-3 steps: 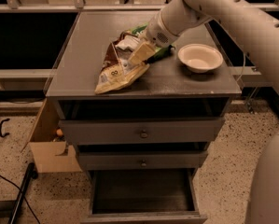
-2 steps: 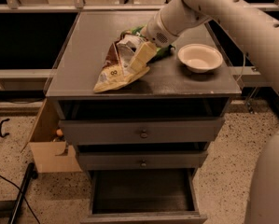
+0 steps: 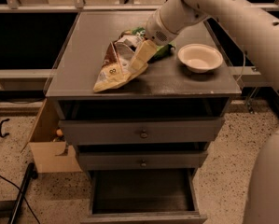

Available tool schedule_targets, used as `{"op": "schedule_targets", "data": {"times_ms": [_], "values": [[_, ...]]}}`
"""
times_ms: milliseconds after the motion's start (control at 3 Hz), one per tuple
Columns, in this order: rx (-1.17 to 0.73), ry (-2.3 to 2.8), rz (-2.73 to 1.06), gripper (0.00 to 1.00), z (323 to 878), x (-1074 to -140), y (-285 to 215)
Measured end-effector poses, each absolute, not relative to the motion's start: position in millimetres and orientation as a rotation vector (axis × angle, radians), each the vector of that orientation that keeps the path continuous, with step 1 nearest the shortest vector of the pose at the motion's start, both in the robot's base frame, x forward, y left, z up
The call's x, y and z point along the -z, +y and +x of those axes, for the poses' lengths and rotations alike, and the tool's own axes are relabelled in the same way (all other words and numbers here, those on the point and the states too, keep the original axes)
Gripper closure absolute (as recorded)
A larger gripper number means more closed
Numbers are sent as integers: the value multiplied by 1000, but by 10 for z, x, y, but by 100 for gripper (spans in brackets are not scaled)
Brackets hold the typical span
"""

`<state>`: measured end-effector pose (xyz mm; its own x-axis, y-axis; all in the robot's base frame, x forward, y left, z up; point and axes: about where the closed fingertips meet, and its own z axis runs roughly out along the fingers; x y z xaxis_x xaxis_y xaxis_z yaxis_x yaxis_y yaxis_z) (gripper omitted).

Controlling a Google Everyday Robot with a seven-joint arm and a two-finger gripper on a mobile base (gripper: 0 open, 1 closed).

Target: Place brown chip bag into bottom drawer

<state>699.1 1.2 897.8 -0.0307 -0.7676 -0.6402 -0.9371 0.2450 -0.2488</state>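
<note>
The brown chip bag [image 3: 115, 69] lies on the grey cabinet top [image 3: 83, 41], its right end raised and its left corner resting near the front edge. My gripper [image 3: 142, 59] comes in from the upper right and is open at the bag's right edge. The bottom drawer [image 3: 143, 214] is pulled open below, showing its dark grey inside. It holds nothing that I can see.
A green snack bag [image 3: 163, 50] lies behind the gripper, mostly hidden. A white bowl [image 3: 200, 57] sits at the right of the top. Two shallower drawers with round knobs [image 3: 142, 134] are closed. A cardboard box [image 3: 48, 153] stands on the floor at the left.
The gripper has risen slightly and opened fully. The bag's left corner stays on the top.
</note>
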Motion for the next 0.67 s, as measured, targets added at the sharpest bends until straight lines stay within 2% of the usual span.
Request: {"op": "schedule_targets", "data": {"times_ms": [667], "values": [[-289,1624,-1790,0,7060,-9091,74]]}}
